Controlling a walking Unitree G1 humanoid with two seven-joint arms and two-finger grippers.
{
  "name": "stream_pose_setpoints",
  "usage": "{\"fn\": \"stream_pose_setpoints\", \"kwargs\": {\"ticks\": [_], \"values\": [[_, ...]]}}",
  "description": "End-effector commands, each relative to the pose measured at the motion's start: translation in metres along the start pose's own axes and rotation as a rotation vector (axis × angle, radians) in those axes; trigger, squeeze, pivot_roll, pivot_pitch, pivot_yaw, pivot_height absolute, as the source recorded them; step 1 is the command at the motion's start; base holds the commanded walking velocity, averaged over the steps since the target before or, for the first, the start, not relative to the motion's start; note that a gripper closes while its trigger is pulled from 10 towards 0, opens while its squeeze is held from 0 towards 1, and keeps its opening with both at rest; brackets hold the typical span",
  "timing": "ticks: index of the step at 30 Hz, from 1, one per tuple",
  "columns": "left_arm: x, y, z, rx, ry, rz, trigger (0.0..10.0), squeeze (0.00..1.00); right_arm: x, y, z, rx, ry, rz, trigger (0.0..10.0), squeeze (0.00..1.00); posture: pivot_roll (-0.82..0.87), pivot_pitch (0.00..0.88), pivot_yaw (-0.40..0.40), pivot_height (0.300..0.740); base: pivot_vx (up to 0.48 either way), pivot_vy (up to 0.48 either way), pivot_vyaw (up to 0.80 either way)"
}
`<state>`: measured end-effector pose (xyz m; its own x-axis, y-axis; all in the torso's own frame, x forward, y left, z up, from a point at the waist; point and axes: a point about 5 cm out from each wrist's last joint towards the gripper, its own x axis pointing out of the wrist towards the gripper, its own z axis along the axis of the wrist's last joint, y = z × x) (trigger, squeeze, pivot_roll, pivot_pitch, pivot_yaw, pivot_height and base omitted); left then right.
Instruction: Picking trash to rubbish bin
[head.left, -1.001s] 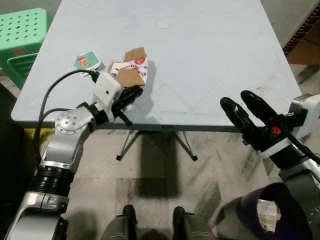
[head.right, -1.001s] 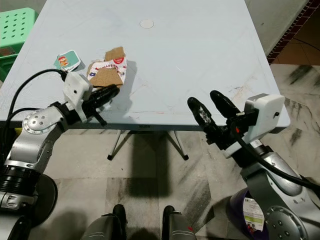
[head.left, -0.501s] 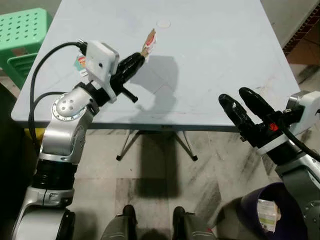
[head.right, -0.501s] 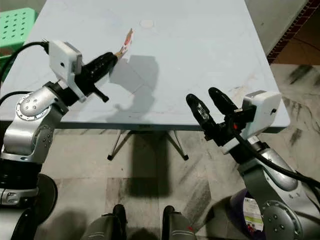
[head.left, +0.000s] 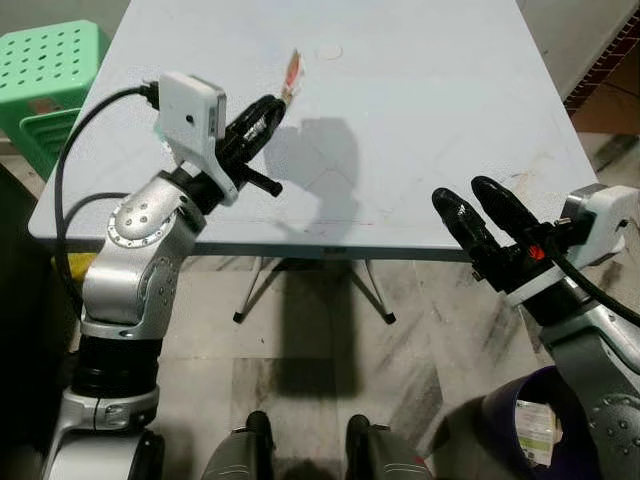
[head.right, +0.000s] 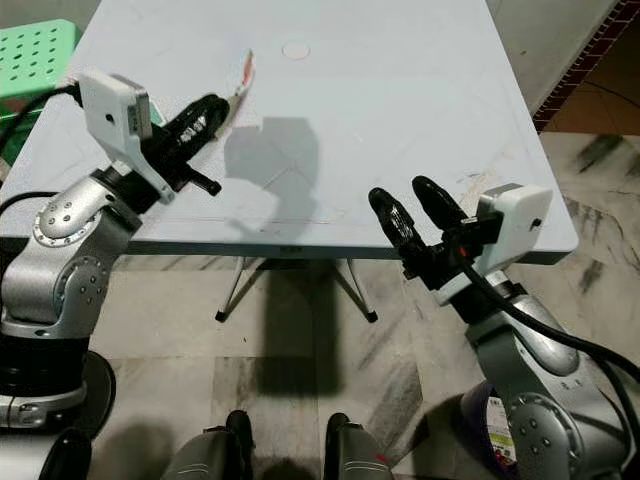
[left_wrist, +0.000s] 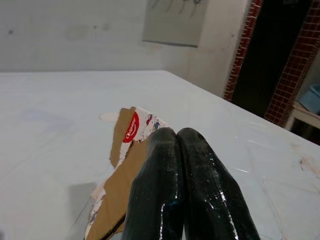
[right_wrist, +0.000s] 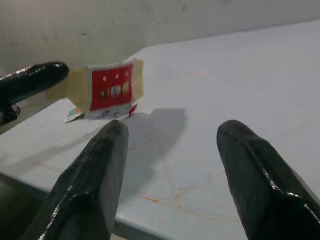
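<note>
Pale blue-grey square table (head.left: 450, 120), top marked with faint scuff lines and bearing a small round cap (head.left: 327, 50) near the far edge. Rests on crossed metal legs (head.left: 375, 290) over grey marbled floor tiles (head.left: 300, 380). Green perforated plastic stool (head.left: 50, 70) just beside the table's far left corner. Strip of red brick (head.left: 605, 65) at far right. Beyond the table, plain wall with a grey panel (left_wrist: 172, 20).

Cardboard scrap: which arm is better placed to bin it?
Left. The left gripper already pinches the cardboard scrap above the table; the right gripper hangs open.
</note>
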<state>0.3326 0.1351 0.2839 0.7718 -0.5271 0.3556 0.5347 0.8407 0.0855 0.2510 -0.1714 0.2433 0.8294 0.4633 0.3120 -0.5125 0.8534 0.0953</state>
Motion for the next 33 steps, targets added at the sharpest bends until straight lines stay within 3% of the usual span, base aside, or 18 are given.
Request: {"fn": "stream_pose_setpoints", "kwargs": {"ticks": [1, 3, 4, 6, 7, 20, 27, 33], "values": [[-0.003, 0.004, 0.002, -0.038, -0.014, 0.041, 10.0, 0.00, 0.000, 0.000, -0.003, 0.000, 0.003, 0.002, 10.0, 0.00, -0.08, 0.270, -0.023, 0.740, 0.000, 0.000, 0.00], [-0.003, 0.005, 0.002, -0.055, -0.017, 0.050, 10.0, 0.00, 0.000, 0.000, -0.004, 0.003, 0.001, 0.001, 10.0, 0.00, -0.08, 0.270, -0.023, 0.740, 0.000, 0.000, 0.00], [-0.003, 0.005, 0.001, -0.058, -0.013, 0.059, 10.0, 0.00, 0.001, -0.001, -0.004, 0.010, -0.006, -0.011, 10.0, 0.36, -0.08, 0.259, -0.024, 0.740, 0.000, 0.000, 0.00], [-0.004, 0.004, 0.000, -0.057, -0.008, 0.061, 10.0, 0.00, 0.001, -0.001, -0.005, 0.011, -0.008, -0.015, 10.0, 0.36, -0.08, 0.259, -0.024, 0.740, 0.000, 0.000, 0.00], [-0.004, 0.003, -0.001, -0.071, -0.001, 0.072, 10.0, 0.00, 0.003, -0.001, -0.006, 0.020, -0.019, -0.021, 10.0, 1.00, -0.08, 0.252, -0.027, 0.740, 0.000, 0.000, 0.00], [0.003, -0.013, 0.003, -0.144, -0.044, 0.072, 10.0, 0.00, 0.013, 0.001, -0.012, 0.031, -0.049, -0.023, 10.0, 1.00, -0.06, 0.212, -0.038, 0.740, 0.000, 0.000, 0.00], [0.006, -0.017, 0.004, -0.011, -0.074, 0.074, 10.0, 0.00, 0.022, -0.003, -0.007, 0.010, -0.103, -0.039, 10.0, 1.00, -0.05, 0.174, -0.049, 0.740, 0.000, 0.000, 0.00], [0.004, -0.017, -0.013, 0.050, -0.030, 0.083, 10.0, 0.00, 0.029, -0.009, -0.007, -0.005, -0.127, -0.045, 10.0, 1.00, -0.04, 0.148, -0.063, 0.740, 0.000, 0.000, 0.00]]}}
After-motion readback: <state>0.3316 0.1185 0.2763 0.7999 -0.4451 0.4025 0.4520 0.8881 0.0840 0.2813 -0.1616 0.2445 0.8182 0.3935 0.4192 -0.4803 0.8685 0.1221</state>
